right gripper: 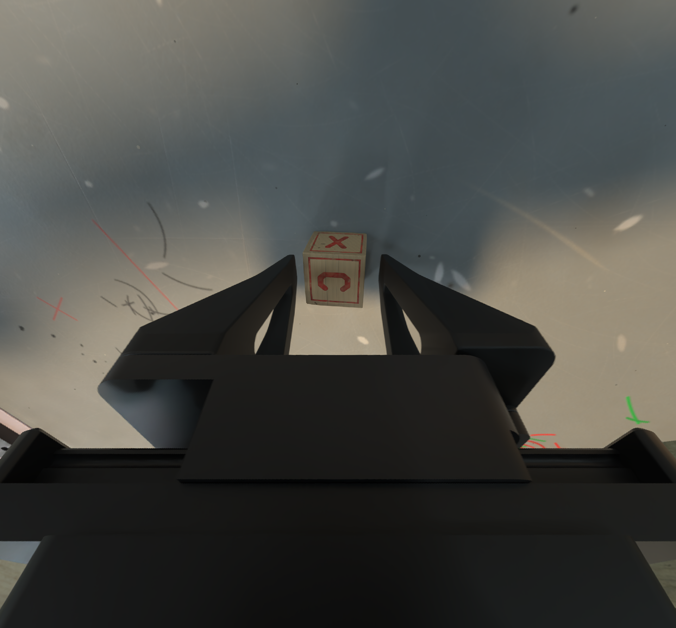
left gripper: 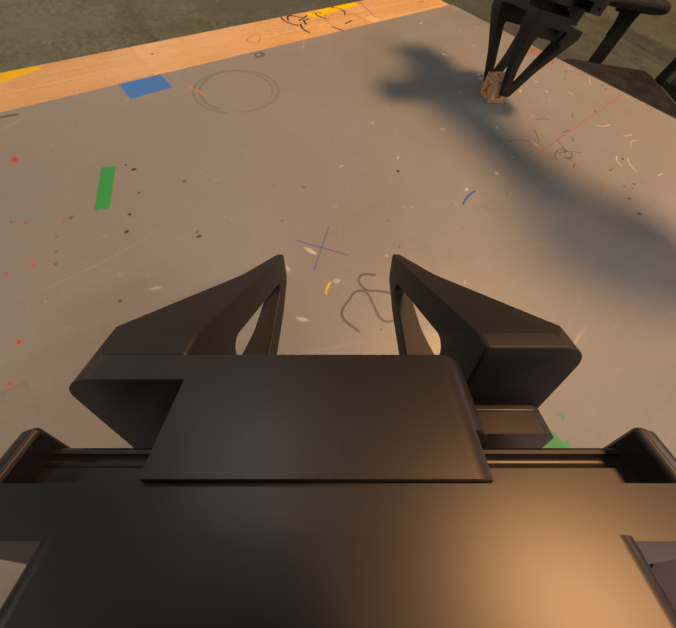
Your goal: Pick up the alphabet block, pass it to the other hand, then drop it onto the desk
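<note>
Pick-up step in hand. Block [right gripper: 334, 270] sat on desk [right gripper: 475, 98], between fingers of right gripper [right gripper: 336, 257] — jaws apart, gap either side, not yet gripping. Left gripper [left gripper: 338, 257] hung well apart, parted, empty. Next move likely — close squarely on block, then lift.
</note>
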You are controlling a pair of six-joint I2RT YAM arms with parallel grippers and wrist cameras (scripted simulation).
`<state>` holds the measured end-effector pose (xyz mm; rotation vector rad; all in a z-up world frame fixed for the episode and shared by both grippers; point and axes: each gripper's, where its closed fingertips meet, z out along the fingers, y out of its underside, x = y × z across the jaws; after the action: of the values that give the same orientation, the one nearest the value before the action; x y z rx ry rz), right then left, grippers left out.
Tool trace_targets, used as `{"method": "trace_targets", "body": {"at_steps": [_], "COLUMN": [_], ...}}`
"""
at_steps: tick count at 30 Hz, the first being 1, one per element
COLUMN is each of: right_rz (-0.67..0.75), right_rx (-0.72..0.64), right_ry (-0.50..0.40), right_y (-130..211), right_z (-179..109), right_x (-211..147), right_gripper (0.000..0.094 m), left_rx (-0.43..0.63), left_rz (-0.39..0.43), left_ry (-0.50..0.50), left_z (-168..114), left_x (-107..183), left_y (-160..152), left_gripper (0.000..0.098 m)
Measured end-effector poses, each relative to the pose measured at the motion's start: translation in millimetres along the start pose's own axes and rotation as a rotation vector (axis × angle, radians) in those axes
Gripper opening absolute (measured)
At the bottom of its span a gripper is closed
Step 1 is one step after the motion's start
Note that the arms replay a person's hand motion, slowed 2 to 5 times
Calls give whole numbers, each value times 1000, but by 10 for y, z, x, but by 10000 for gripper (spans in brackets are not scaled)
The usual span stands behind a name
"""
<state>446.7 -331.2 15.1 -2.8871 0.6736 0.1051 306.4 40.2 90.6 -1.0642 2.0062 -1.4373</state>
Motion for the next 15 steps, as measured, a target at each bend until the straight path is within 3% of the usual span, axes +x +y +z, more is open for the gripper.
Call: {"method": "trace_targets", "body": {"at_steps": [6, 15], "right_rz": [13, 47], "right_rx": [38, 102], "right_ry": [15, 60], "right_y": [-11, 5], "right_z": [-26, -173], "right_x": [26, 62], "right_gripper": [521, 580], "left_rx": [-4, -10], "left_rz": [0, 1], "left_ry": [2, -2], "left_z": [4, 10], "left_x": [3, -2], "left_y": [8, 17], "left_gripper": [486, 486]}}
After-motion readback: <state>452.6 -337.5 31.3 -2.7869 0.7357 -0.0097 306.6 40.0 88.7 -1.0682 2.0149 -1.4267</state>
